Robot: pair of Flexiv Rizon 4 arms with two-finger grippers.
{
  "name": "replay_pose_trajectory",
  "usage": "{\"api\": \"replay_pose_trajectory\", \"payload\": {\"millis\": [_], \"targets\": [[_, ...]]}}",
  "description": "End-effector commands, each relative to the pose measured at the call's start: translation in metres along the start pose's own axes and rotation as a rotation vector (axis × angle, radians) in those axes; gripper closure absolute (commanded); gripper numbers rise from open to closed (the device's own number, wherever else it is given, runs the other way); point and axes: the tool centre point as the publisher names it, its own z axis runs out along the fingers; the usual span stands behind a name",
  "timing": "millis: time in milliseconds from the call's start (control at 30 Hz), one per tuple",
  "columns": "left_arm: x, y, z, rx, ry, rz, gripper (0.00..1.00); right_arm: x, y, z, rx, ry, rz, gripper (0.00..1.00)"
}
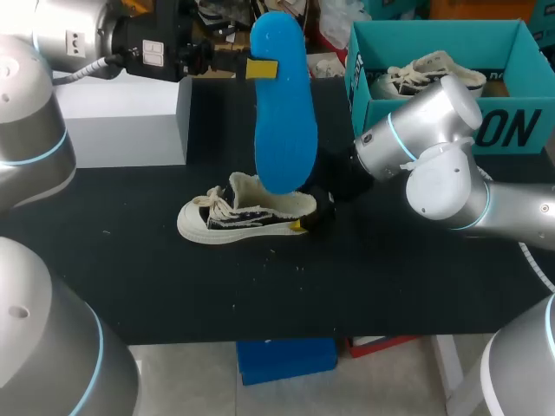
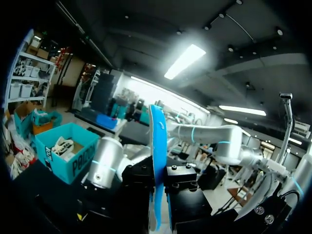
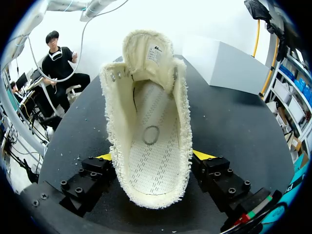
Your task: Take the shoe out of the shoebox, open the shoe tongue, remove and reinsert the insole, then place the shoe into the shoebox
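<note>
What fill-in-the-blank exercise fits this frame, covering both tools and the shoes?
1. The left tool holds the ____ insole upright above the shoe on the table.
2. The right tool is shut on that shoe's ____ end.
3. A second shoe lies ____ the teal shoebox.
Missing words: blue; heel; inside.

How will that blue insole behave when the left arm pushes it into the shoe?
Probably light and bendy: the insole looks thin edge-on in the left gripper. It likely buckles against the shoe unless fed toe first.
</note>
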Motion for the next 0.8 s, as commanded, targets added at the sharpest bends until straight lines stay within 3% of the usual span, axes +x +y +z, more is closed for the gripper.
{"api": "replay_pose_trajectory", "payload": {"millis": [33, 100, 167, 267, 367, 433, 567, 800], "targets": [[0.000, 0.001, 0.001, 0.002, -0.004, 0.001, 1.00, 0.000, -0.004, -0.002, 0.089, 0.005, 0.020, 0.00], [0.000, 0.001, 0.001, 0.002, -0.004, 0.001, 1.00, 0.002, -0.006, -0.008, 0.129, 0.000, 0.031, 0.00], [0.000, 0.001, 0.001, 0.002, -0.004, 0.001, 1.00, 0.003, -0.008, -0.013, 0.295, 0.021, 0.019, 0.00], [0.000, 0.001, 0.001, 0.002, -0.004, 0.001, 1.00, 0.006, -0.009, -0.023, 0.306, -0.006, 0.027, 0.00], [0.000, 0.001, 0.001, 0.002, -0.004, 0.001, 1.00, 0.009, -0.011, -0.029, 0.421, -0.011, 0.041, 0.00], [0.000, 0.001, 0.001, 0.002, -0.004, 0.001, 1.00, 0.011, -0.011, -0.032, 0.439, -0.031, 0.048, 0.00], [0.000, 0.001, 0.001, 0.002, -0.004, 0.001, 1.00, 0.013, -0.011, -0.037, 0.620, -0.085, 0.076, 0.00], [0.000, 0.001, 0.001, 0.002, -0.004, 0.001, 1.00, 0.015, -0.004, -0.036, 0.704, -0.114, 0.061, 0.00]]}}
